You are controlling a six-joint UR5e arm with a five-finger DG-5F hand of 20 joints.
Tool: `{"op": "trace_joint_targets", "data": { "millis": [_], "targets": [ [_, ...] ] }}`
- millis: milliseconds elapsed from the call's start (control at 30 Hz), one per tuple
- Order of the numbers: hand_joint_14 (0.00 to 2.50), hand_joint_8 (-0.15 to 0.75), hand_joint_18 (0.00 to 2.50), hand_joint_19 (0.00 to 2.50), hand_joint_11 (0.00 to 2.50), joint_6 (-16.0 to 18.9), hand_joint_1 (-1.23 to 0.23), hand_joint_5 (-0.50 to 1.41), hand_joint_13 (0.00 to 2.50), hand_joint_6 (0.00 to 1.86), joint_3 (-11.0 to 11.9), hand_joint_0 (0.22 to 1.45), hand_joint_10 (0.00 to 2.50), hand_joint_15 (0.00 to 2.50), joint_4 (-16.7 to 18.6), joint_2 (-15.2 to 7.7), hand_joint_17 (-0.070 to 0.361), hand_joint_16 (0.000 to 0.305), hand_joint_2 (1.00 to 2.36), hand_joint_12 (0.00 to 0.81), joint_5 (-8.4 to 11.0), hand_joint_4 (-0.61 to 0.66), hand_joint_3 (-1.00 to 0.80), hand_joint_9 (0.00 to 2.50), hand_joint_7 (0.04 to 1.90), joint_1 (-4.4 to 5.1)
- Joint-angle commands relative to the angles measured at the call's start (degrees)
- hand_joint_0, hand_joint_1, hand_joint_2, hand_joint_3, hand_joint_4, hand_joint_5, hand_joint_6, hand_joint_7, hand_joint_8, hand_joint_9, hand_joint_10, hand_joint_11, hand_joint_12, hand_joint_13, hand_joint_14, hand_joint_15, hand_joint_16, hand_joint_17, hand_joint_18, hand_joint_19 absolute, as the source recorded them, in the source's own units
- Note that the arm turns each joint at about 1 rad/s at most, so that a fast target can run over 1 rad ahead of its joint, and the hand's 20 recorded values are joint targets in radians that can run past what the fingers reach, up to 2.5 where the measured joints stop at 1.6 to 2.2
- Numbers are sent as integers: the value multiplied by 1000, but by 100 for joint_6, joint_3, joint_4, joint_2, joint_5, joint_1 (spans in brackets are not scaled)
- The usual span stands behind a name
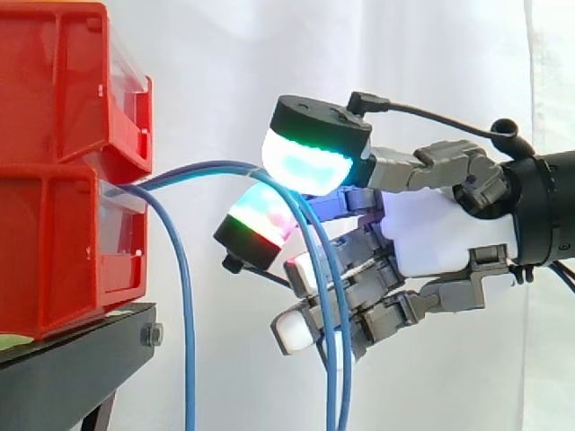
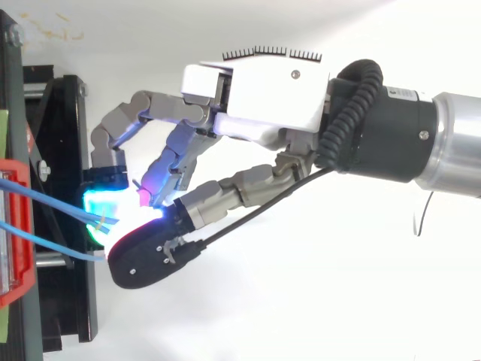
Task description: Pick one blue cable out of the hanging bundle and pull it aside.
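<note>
Side view: robot hand (image 1: 440,233) pinches two blue cables (image 1: 331,395) between glowing pads (image 1: 305,162). A third cable (image 1: 189,341) hangs free beside red bins (image 1: 63,180). Top view: glare hides the pinch.

Black stand (image 1: 76,359); lower red bin (image 1: 54,256) on it; upper red bin (image 1: 54,81) atop.

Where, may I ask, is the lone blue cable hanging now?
In the side view the lone blue cable hangs beside the red bins, left of the hand holding two other cables.
</note>
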Motion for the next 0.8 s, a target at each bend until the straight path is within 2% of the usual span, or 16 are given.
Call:
{"op": "trace_joint_targets", "data": {
  "millis": [0,200,300,400,433,533,600,767],
  "targets": [
    [22,237,821,636,669,-1,-921,-168,892,972,1,781,21,535,1,1,97,43,1000,326,-9,-159,-500,1031,985,0],
    [19,226,827,625,662,-1,-935,-180,885,976,1,725,21,533,1,1,96,43,1000,326,-9,-110,-500,1009,904,0],
    [20,227,810,634,675,-1,-958,-174,879,973,-8,656,21,537,-8,-8,95,42,1000,329,-9,-66,-500,1008,795,0],
    [19,248,811,641,669,-1,-1001,-165,880,963,1,534,18,548,1,-8,100,45,1000,342,-9,-34,-500,1005,789,0],
    [20,282,838,649,666,-1,-969,-154,884,956,1,468,19,543,1,1,110,49,1000,362,-9,-14,-500,1045,792,-9],
    [19,318,872,639,644,8,-815,-134,911,943,-8,404,15,551,-8,1,126,56,1000,399,-9,2,-500,1069,800,-17],
    [17,318,867,666,616,-1,-587,-113,924,920,1,416,18,550,-8,1,127,57,1000,401,-9,-38,-500,1124,861,-17],
    [19,294,815,712,631,8,-534,-94,918,900,1,516,21,570,1,1,109,48,1000,366,-18,-72,-500,1164,981,-17]
  ]
}}
